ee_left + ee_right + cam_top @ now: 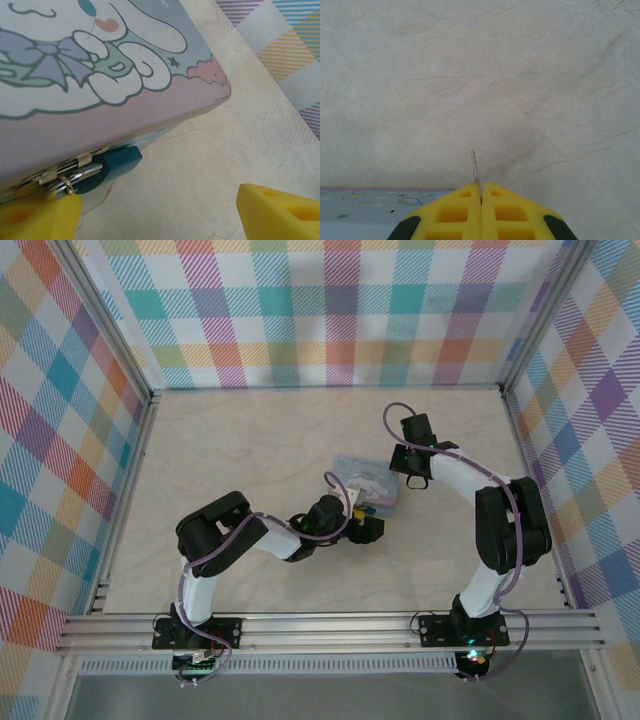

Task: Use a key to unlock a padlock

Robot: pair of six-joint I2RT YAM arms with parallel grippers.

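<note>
top view: a pale blue cartoon-printed tin is seen lying flat near the middle of the marble-look table. the left gripper is placed at the tin's 6 o'clock edge, just beside it. the right gripper is placed at the tin's 3 o'clock side, close to a corner.

left wrist view: the padlock, a small dark teal piece, is found against the tin's side wall, low in the frame at 7 o'clock. it is hung by its silver shackle from a metal hasp at the lid seam. the lock body is seen tilted; whether it is resting on the table cannot be told. the left gripper's jaws are spread wide, released, with nothing grasped. one yellow finger is seen at 7 o'clock right by the shackle, and contact cannot be told. the other finger is well apart at 5 o'clock over bare table.

right wrist view: the right gripper's yellow fingers are pressed together, clenched on the key. only a thin metal blade is seen, edge-on, sticking out toward 12 o'clock over bare table. a strip of the tin's lid is seen at 7 o'clock, beside the fingers. the key is apart from the padlock.
</note>
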